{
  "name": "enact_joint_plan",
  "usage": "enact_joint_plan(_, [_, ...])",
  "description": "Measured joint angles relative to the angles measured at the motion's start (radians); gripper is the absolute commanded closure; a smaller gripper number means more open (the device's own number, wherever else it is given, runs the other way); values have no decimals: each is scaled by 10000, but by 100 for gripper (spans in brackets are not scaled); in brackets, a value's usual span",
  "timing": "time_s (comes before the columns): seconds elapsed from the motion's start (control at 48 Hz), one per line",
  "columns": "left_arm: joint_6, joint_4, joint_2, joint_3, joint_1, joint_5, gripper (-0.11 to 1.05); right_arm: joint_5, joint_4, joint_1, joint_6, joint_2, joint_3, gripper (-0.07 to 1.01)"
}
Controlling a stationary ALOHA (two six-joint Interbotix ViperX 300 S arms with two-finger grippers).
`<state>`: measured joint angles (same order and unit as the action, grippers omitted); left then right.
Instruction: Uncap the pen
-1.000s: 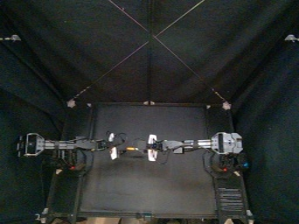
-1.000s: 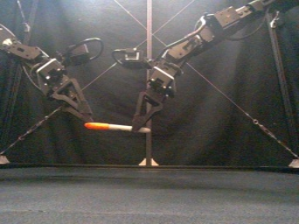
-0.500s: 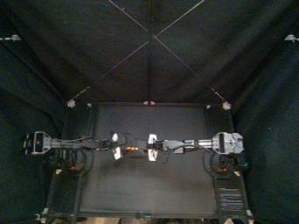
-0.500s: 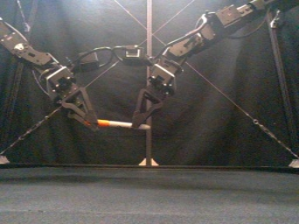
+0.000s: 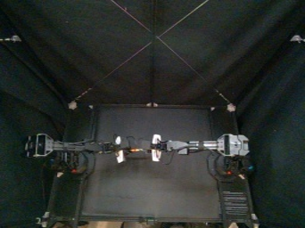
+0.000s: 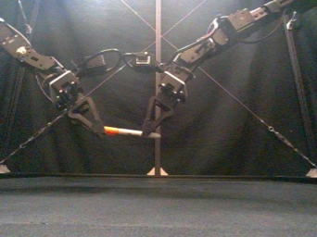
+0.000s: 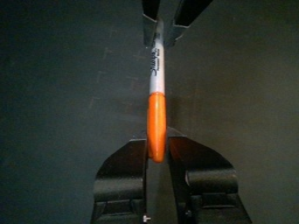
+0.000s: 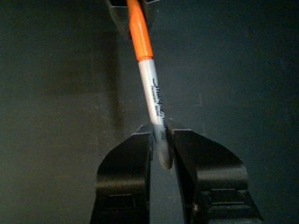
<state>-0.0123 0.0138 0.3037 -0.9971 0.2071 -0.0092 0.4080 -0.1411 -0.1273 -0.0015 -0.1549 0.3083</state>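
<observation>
A marker pen hangs level above the table, with an orange cap [image 6: 120,131] and a pale grey barrel [image 6: 141,134]. My right gripper [image 6: 154,135] is shut on the barrel's end and comes down from the upper right. From the left, my left gripper [image 6: 102,129] has its jaws pressed against both sides of the cap. In the left wrist view the cap [image 7: 156,131] sits between the left gripper [image 7: 158,147]. In the right wrist view the barrel [image 8: 156,96] runs out from the right gripper [image 8: 163,138]. In the top view the pen [image 5: 137,153] spans both grippers at mid-table.
The black table [image 5: 149,191] lies well below the pen. Black curtains close off the back and sides.
My left gripper slid right along the pen and its jaws closed in on the orange cap. The right gripper and the pen held still.
</observation>
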Motion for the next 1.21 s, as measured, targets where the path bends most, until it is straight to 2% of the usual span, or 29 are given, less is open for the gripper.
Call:
enact_joint_plan(0.208, [15,-15,230,-46,-15,-15,53,-92,46,0,77,383,414,43])
enact_joint_plan(0.604, [15,0,1350,-614,-61,77,53,-552,230,-31,215,1012,1058,43])
enact_joint_plan(0.729, [0,0,1749,-736,-77,291,53,-660,291,-46,230,1212,1197,43])
enact_joint_plan(0.75, [15,0,1825,-782,-77,460,53,-614,307,-46,307,1243,1227,43])
enact_joint_plan(0.771, [46,15,1933,-966,-46,568,53,-506,307,-46,184,1350,1442,43])
enact_joint_plan(0.792, [31,15,2040,-1120,-15,690,53,-476,307,-46,215,1381,1549,43])
enact_joint_plan(0.812, [77,15,2086,-1197,15,782,53,-460,307,-46,230,1365,1611,43])
enact_joint_plan(0.854, [46,15,2209,-1227,31,874,53,-460,307,-61,322,1381,1657,43])
enact_joint_plan(0.875, [46,15,2270,-1258,31,920,53,-476,307,-77,261,1411,1687,43])
enact_joint_plan(0.896, [61,15,2378,-1304,31,951,53,-476,307,-77,245,1442,1703,43])
enact_joint_plan(0.938, [15,15,2577,-1365,15,997,53,-491,307,-77,291,1488,1749,43])
enact_joint_plan(1.0, [46,15,2777,-1457,15,1043,53,-506,307,-92,261,1534,1795,43])
enact_joint_plan(1.208, [46,92,3559,-1810,-15,1104,53,-506,460,-92,261,1856,2056,43])
